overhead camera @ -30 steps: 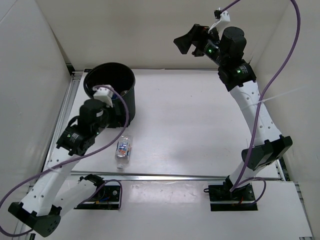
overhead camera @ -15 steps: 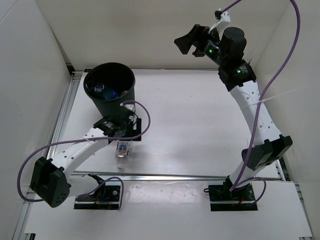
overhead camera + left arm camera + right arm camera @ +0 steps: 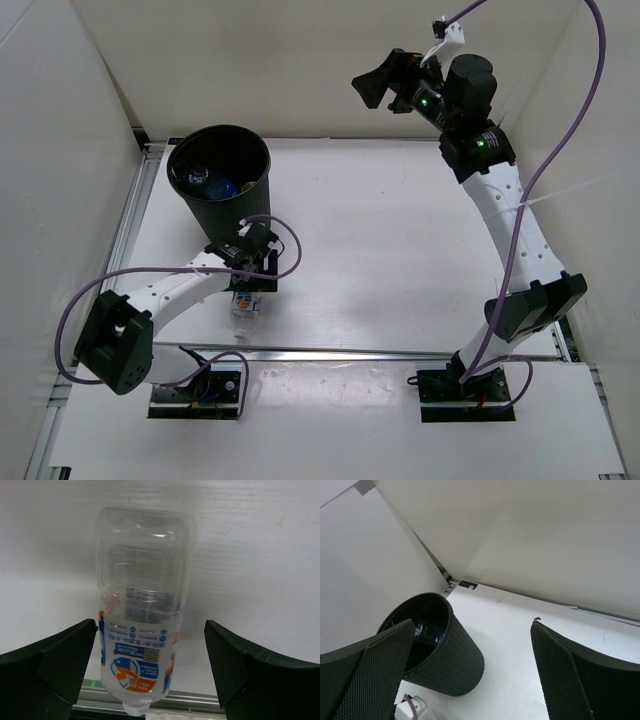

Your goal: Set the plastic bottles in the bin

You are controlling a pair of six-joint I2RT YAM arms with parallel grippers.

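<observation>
The left gripper (image 3: 150,630), jaws wide and empty, straddles a labelled clear bottle (image 3: 142,580) lying on the table (image 3: 400,250) just near of the bin (image 3: 212,208). Light, thin-walled and slick, it likely needs a gentle squeeze across its label. The right gripper (image 3: 384,80) hangs open, empty, far right.

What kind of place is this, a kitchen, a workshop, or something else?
Most likely a robotics lab test cell: a white table boxed in by plain white walls, a left arm and right arm bolted at its near edge, and a black bin and plastic bottle as props.
</observation>
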